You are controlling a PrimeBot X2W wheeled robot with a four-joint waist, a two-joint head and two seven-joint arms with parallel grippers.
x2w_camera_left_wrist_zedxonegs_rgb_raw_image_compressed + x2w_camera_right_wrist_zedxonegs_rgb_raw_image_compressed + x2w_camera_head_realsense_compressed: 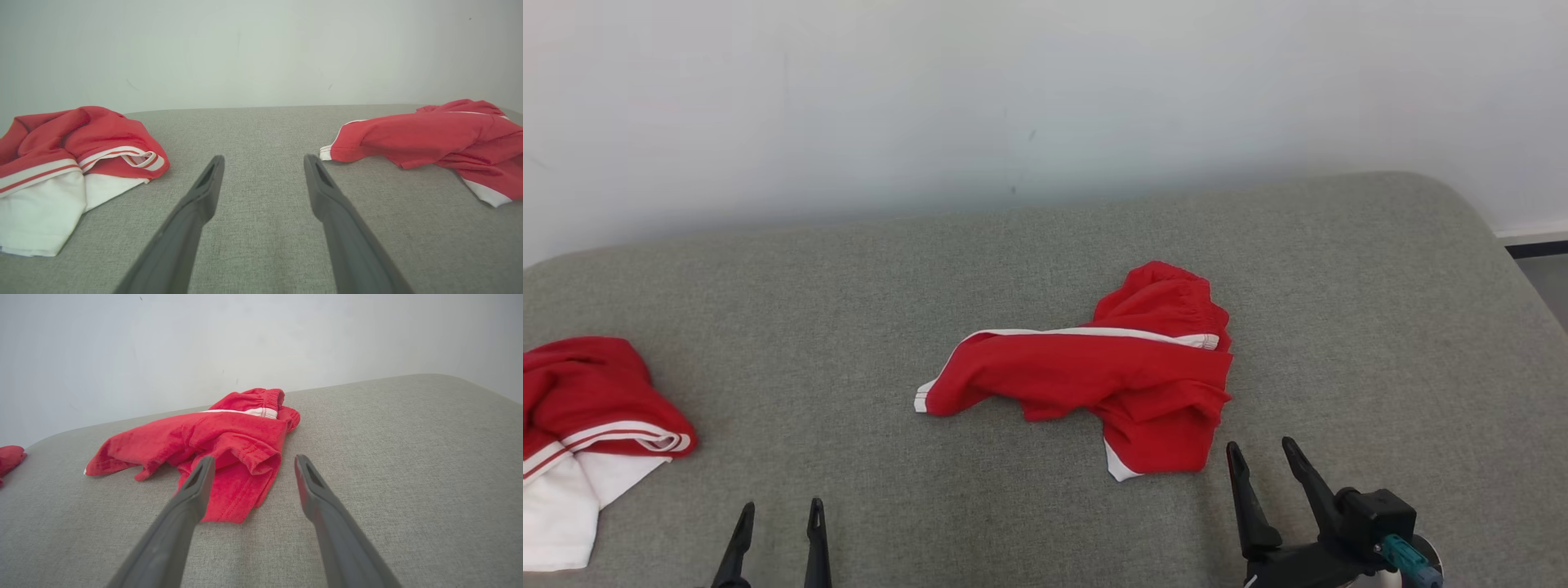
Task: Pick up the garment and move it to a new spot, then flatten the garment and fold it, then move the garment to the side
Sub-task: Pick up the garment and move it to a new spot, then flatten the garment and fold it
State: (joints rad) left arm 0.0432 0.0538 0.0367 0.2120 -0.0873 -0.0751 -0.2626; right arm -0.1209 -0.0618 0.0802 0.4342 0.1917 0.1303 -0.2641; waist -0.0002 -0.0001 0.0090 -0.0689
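- You have the red shorts (1094, 380) lying crumpled on the grey fabric surface (1013, 269), a little right of its middle. A white stripe runs along their upper edge, and the gathered waistband is bunched at the far right end.
- Your right gripper (1261, 446) sits just beside the near right corner of the shorts. In the head view it is clear of the cloth, its fingers spread wide and holding nothing.
- Your left gripper (781, 506) is low at the near edge, well apart from the shorts, its fingers likewise wide and empty.
- A second red and white garment (596, 400) lies heaped at the left end of the surface.
- A pale wall (1013, 98) stands behind.
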